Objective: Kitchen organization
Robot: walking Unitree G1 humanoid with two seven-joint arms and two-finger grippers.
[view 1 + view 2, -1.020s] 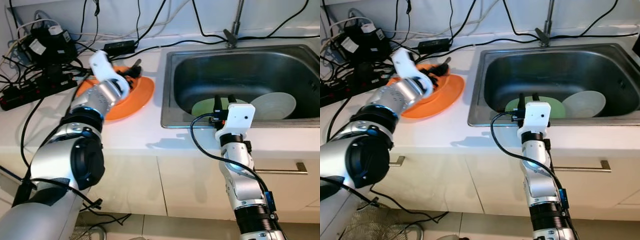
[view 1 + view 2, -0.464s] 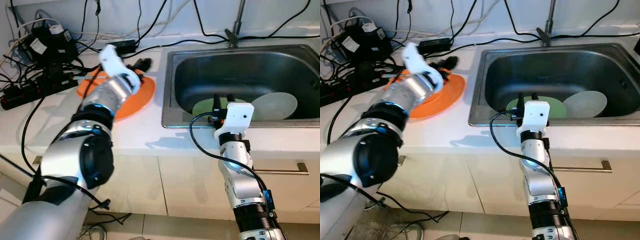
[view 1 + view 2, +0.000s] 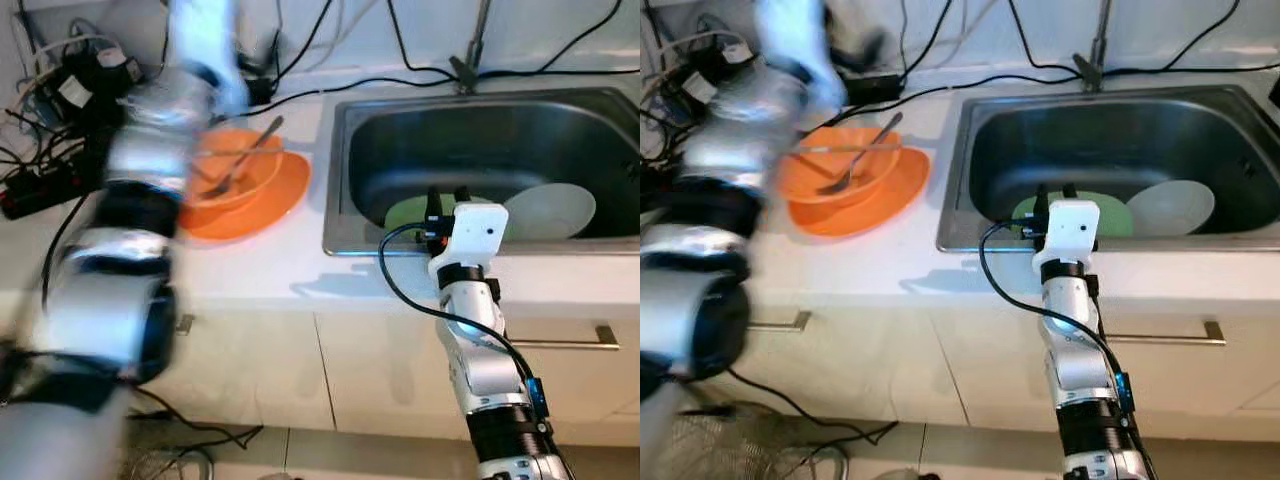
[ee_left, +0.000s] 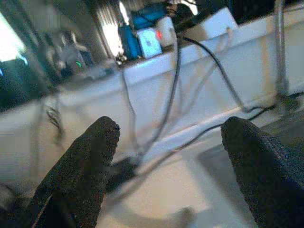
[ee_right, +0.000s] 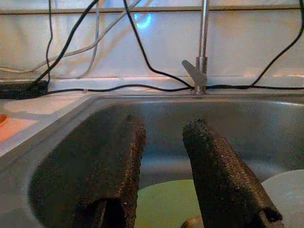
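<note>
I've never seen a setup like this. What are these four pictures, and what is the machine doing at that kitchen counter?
A two-armed humanoid robot stands at a white counter. Two pictures come from cameras in its head; the other two look along each wrist's black fingers. An orange bowl holding a metal fork sits on an orange plate. The steel sink holds a pale green plate and a white plate. The blurred left gripper is raised, jaws open and empty. The right gripper hovers at the sink's edge, holding nothing.
</note>
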